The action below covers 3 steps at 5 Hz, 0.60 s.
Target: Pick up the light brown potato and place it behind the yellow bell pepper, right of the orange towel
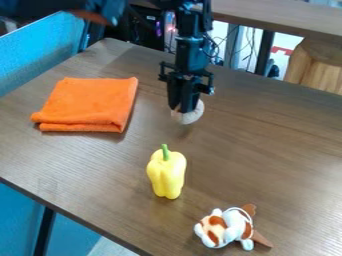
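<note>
Pale and rounded, the object (190,116) looks gripped in the hand (182,108) — a slip off its curved side could send it rolling into the yellow pepper (167,176).

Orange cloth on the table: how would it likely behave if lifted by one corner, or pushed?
The orange cloth would probably droop and start to unfold, since it looks like soft fabric in loose layers. Pushed from the side, it may bunch or slide but is unlikely to tip or roll, as it lies low and flat on the table.
</note>
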Each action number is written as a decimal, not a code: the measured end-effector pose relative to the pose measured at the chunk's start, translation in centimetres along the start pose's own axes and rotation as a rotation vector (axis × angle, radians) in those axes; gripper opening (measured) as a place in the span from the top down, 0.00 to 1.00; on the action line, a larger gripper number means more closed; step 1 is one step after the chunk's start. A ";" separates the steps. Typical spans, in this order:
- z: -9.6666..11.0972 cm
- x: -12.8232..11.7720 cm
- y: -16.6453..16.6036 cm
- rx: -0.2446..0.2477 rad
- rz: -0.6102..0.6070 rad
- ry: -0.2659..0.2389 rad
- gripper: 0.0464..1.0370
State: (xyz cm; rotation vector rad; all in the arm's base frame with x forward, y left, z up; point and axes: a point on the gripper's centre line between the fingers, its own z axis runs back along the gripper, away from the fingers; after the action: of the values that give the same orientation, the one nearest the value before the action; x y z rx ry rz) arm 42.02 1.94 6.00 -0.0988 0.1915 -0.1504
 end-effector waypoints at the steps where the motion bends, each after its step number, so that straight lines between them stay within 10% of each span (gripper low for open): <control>1: -1.5 1.1 0.1 0.023 0.010 0.039 0.70; 2: -1.8 1.1 0.0 0.055 0.017 0.047 0.63; 3: -2.0 0.3 -0.1 0.055 0.037 0.081 0.33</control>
State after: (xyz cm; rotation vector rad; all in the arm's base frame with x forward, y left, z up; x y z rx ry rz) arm 41.86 1.64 4.01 -0.0342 0.2696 -0.1230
